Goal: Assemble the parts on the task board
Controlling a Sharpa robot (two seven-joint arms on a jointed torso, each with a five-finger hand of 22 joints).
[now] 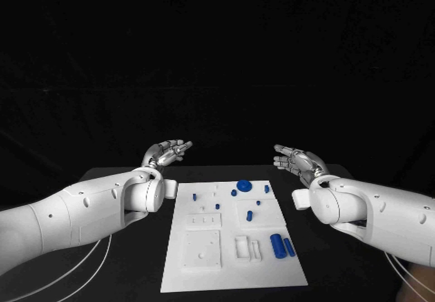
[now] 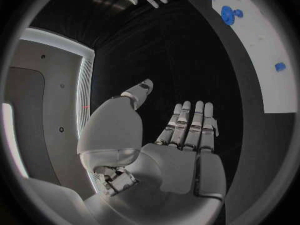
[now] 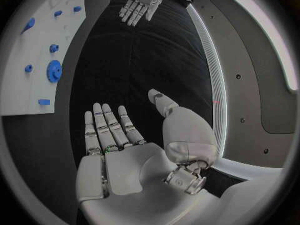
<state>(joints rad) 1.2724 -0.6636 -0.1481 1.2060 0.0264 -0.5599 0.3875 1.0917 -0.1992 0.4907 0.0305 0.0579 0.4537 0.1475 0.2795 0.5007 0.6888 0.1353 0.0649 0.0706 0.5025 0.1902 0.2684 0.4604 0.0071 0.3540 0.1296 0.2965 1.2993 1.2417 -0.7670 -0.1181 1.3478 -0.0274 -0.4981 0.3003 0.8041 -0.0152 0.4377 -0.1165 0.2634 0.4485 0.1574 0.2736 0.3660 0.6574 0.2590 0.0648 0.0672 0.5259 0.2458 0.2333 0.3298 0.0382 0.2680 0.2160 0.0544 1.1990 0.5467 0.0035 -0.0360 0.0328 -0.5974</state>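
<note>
Currently both the left hand (image 1: 166,151) and right hand (image 1: 299,159) hover empty, fingers spread. Blue parts (image 1: 276,245) lie on the task board (image 1: 231,274).

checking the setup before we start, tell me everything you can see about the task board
The task board is a flat white rectangular plate, plastic-looking, lying on the black table between the two arms. Its surface has raised blocks and recessed cut-outs. Small blue parts lie or stand on its far and right areas, among them a round gear-like piece and two long pieces. Neither hand touches it.
</note>
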